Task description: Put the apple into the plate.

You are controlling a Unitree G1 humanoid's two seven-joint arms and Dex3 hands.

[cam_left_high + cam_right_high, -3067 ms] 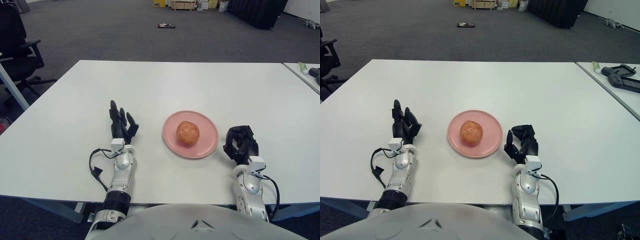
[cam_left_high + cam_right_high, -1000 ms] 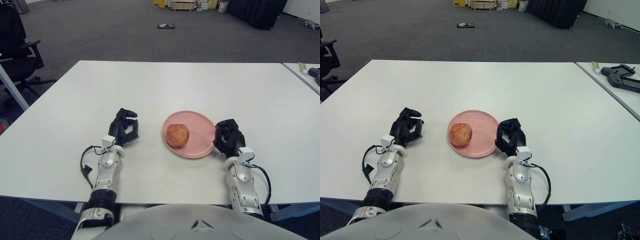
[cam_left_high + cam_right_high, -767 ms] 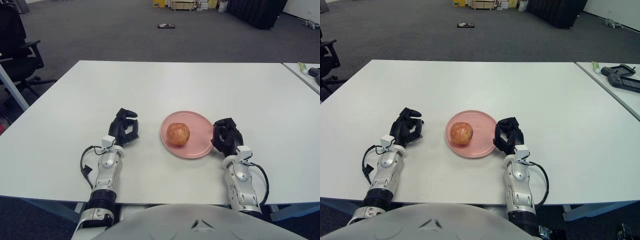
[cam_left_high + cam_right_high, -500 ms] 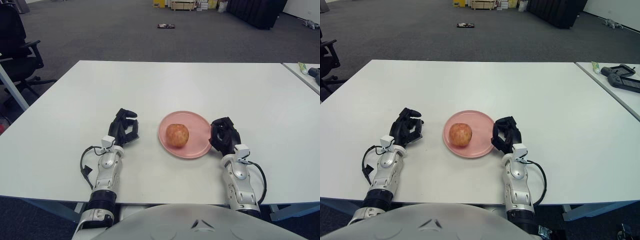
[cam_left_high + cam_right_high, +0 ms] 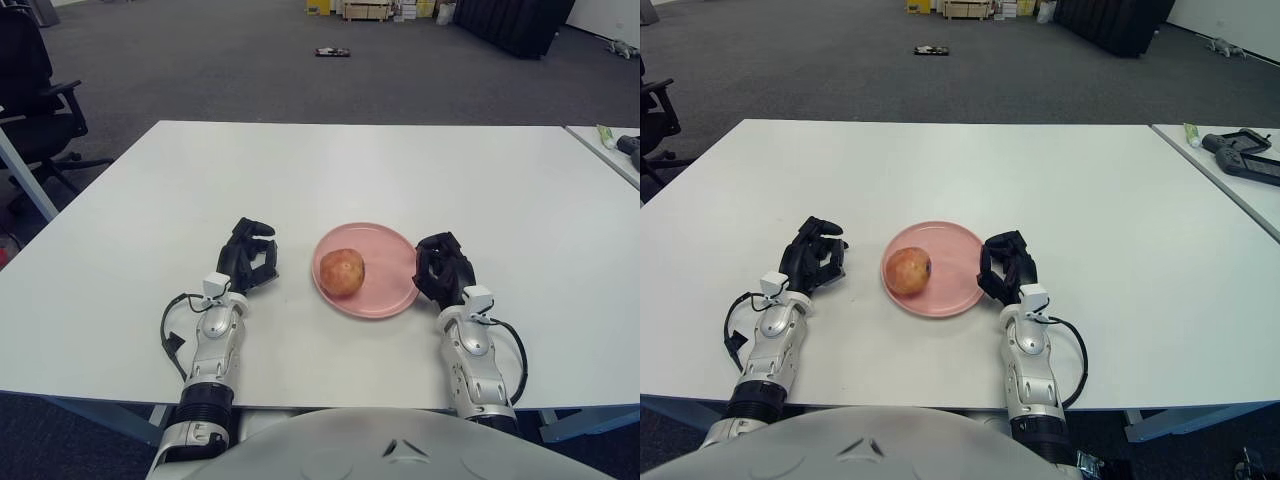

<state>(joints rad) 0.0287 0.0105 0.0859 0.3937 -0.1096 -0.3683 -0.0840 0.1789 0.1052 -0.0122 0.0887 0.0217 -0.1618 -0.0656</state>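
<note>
Your reddish round apple (image 5: pixel 341 272) sits in the pink round plate (image 5: pixel 392 292); task looks done. Right hand (image 5: pixel 443 270) curled against the plate rim, left hand (image 5: pixel 250 256) curled, holding nothing

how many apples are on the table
1. The apple sits in the pink plate, toward its left side, between the left hand and right hand. None appear hidden.
</note>
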